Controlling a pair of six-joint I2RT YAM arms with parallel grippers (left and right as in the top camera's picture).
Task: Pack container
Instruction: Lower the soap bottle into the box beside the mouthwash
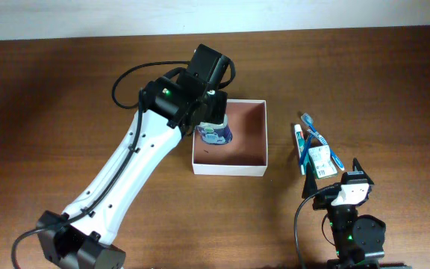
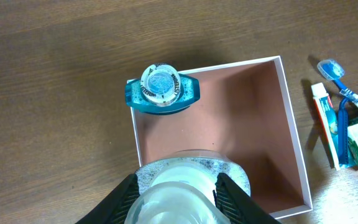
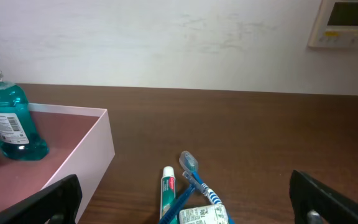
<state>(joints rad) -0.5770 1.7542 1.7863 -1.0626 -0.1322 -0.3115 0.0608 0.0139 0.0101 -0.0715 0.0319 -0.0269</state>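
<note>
The container (image 1: 230,169), a shallow square box with white walls and a reddish-brown floor, sits mid-table. My left gripper (image 1: 212,113) hangs over its left side, part open around a pale translucent bottle (image 2: 188,196) that it holds by the cap above the container floor (image 2: 247,118). A teal bottle (image 2: 162,91) with a white cap stands upright at the container's corner, and it also shows in the right wrist view (image 3: 8,118). My right gripper (image 1: 334,178) hovers above the table's front right, open and empty, facing the container's wall (image 3: 92,155).
Right of the container lie a toothpaste tube (image 1: 299,146), a blue toothbrush (image 1: 321,138) and a small white packet (image 1: 321,161), just ahead of the right gripper's fingers (image 3: 328,199). A wall with a thermostat (image 3: 347,22) stands behind the table.
</note>
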